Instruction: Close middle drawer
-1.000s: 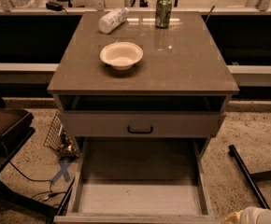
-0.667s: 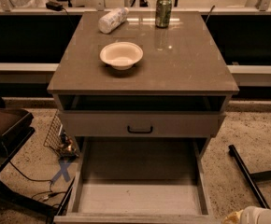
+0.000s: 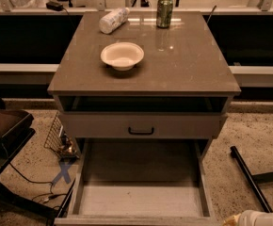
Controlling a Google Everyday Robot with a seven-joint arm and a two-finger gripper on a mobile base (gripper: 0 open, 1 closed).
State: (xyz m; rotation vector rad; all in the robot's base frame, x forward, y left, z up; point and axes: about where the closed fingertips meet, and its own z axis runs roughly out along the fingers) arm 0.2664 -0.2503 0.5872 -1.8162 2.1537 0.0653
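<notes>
While the gripper (image 3: 252,218), shut, sits off the right corner of the middle drawer (image 3: 141,199), an off-centre push could jam it.

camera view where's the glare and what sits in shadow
Camera view: warm, dim light; glare spots on the tabletop near the can; the middle drawer has its back half in shadow and its front floor pale; the tool is a bright shape at the bottom right corner.
</notes>
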